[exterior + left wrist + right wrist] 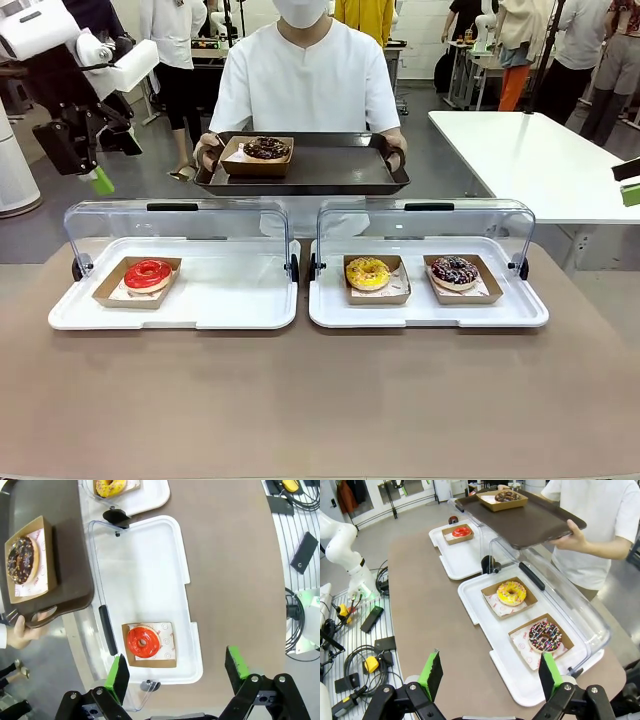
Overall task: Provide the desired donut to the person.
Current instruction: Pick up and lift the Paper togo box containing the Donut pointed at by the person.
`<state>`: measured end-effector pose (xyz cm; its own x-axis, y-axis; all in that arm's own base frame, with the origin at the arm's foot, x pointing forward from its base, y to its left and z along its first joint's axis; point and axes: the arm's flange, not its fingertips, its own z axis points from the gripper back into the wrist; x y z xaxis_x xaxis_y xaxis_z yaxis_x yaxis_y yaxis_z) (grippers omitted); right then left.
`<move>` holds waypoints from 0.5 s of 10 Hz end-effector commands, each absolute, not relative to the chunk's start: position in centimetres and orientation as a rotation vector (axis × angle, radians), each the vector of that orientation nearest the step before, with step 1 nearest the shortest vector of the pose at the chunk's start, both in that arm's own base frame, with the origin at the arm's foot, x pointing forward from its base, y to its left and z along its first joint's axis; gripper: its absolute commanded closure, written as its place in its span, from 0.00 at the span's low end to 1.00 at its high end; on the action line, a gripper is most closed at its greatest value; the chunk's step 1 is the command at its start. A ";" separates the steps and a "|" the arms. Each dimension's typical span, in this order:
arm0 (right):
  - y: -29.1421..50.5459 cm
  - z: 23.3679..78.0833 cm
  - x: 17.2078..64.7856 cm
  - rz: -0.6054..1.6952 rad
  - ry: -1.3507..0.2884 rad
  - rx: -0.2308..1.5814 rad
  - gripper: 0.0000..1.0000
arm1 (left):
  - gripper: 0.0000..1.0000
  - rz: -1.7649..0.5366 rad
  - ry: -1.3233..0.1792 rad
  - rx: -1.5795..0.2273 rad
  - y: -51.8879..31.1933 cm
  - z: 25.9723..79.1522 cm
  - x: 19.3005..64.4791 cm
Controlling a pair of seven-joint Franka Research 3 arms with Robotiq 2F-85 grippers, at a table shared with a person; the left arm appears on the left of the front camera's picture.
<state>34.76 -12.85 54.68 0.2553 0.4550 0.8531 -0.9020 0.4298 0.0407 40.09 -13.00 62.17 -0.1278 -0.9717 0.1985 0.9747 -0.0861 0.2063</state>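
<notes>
Left wrist view: the left gripper (pixel 177 667) hangs released, jaws wide, over the white tray (pixel 145 565), with the red donut (pixel 142 641) in its carton just ahead, offset toward one pad. A chocolate donut (pixel 21 560) already sits on the brown tray (pixel 65 570) in the person's hand (pixel 22 630). The right gripper (pixel 490 664), likewise released, hangs nearer the yellow donut (pixel 511 592); the red one would likely fall to the left arm.

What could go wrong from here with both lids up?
The open left gripper hangs above the red donut; a pinch on its shallow paper box could crush the icing. The raised clear lid stands between it and the brown tray, so a carry across might clip it. That tray is hand-held and may shift.
</notes>
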 end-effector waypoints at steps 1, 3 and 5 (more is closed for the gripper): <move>-12.8 54.6 34.9 1.004 -0.907 0.618 0.00 | 0.00 -1.662 -0.318 -0.011 -12.9 62.4 40.3; -12.8 54.6 34.9 1.004 -0.907 0.618 0.00 | 0.00 -1.662 -0.318 -0.011 -12.9 62.4 40.3; -12.8 54.6 34.9 1.004 -0.907 0.618 0.00 | 0.00 -1.467 -0.349 -0.082 -9.4 62.8 41.5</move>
<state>34.76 -12.86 54.68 0.2554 0.4549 0.8531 -0.9019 0.4300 0.0406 40.47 -11.90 62.28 -0.0651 -0.9736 0.2186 0.9806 -0.0218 0.1949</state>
